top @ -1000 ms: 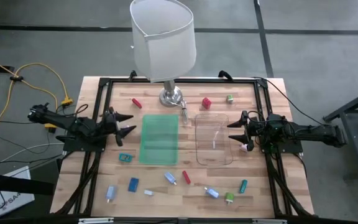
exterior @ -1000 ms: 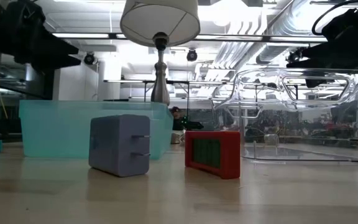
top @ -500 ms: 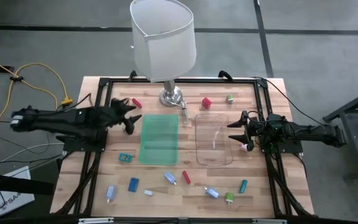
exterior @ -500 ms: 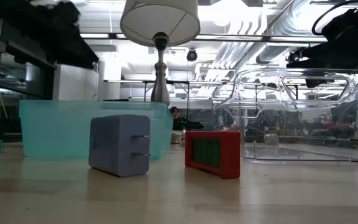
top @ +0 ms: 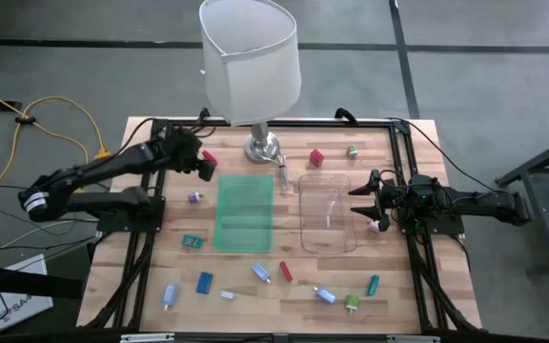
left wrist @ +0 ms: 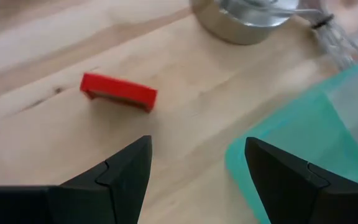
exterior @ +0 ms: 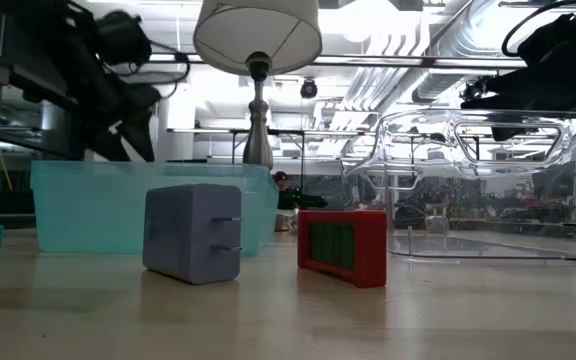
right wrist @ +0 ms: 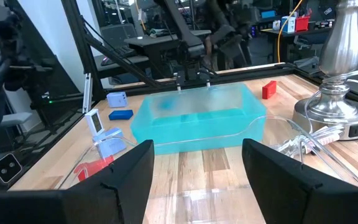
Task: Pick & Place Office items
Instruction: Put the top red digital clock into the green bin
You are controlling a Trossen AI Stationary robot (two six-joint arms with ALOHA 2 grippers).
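Small office items lie scattered on the wooden table. A flat red piece [left wrist: 118, 91] lies near the lamp's base, with my left gripper [top: 203, 168] hanging open just above and short of it, tipped downward; in the left wrist view the gripper [left wrist: 194, 146] has bare wood between its fingers. A small purple piece [top: 194, 197] lies left of the teal bin [top: 244, 211]. Several more pieces lie along the near edge, such as a blue one [top: 204, 282] and a red one [top: 285, 272]. My right gripper [top: 360, 200] waits open and level at the clear tray's [top: 329, 211] right side.
A lamp with a white shade [top: 251, 62] and a metal base [top: 263, 148] stands at the far middle, close to my left gripper. A red block [top: 316, 157] and a green piece [top: 352, 151] lie at the far right. A black frame [top: 151, 171] borders the table.
My left gripper has swung from the table's left side toward the far edge and the lamp, tipping downward and rolling, and has stayed open. It now hangs by the flat red piece. The small purple piece, which the arm covered before, now shows.
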